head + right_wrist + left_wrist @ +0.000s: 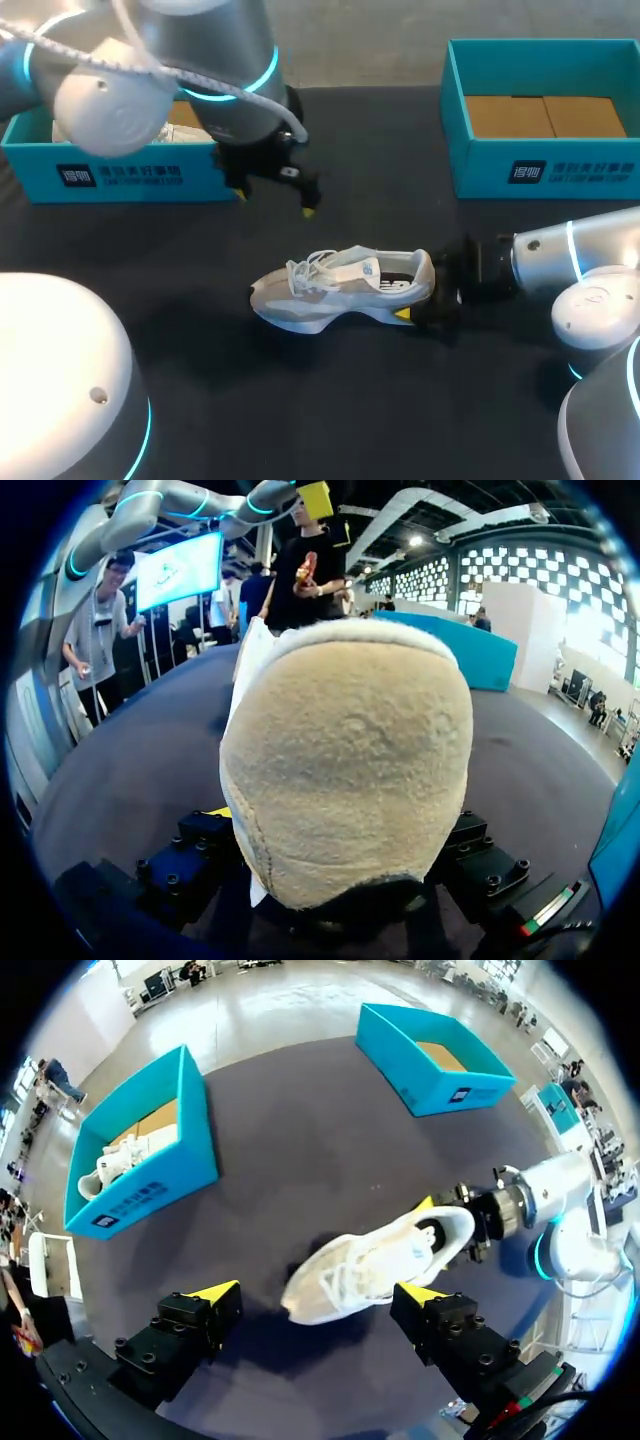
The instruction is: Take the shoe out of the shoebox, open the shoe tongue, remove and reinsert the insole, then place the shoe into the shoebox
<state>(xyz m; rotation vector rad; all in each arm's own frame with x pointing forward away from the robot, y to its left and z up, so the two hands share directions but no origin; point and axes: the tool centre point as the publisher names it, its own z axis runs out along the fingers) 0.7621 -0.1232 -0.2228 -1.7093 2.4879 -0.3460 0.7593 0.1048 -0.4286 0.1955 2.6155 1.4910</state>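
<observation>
A white and grey sneaker (335, 290) lies on its sole in the middle of the dark table, toe to the left. Its heel (345, 770) sits between the fingers of my right gripper (420, 290), which comes in from the right and is shut on it from both sides. One yellow tip (403, 315) shows at the near side of the heel. My left gripper (274, 200) hangs open above the table, behind the shoe. In the left wrist view the shoe (370, 1265) lies below and between its wide-spread fingers (215, 1292), untouched.
A teal shoebox (120, 175) at the back left holds another white shoe (115, 1160). A second teal shoebox (540, 165) at the back right shows only a cardboard bottom. Dark tabletop (330, 400) lies in front of the shoe.
</observation>
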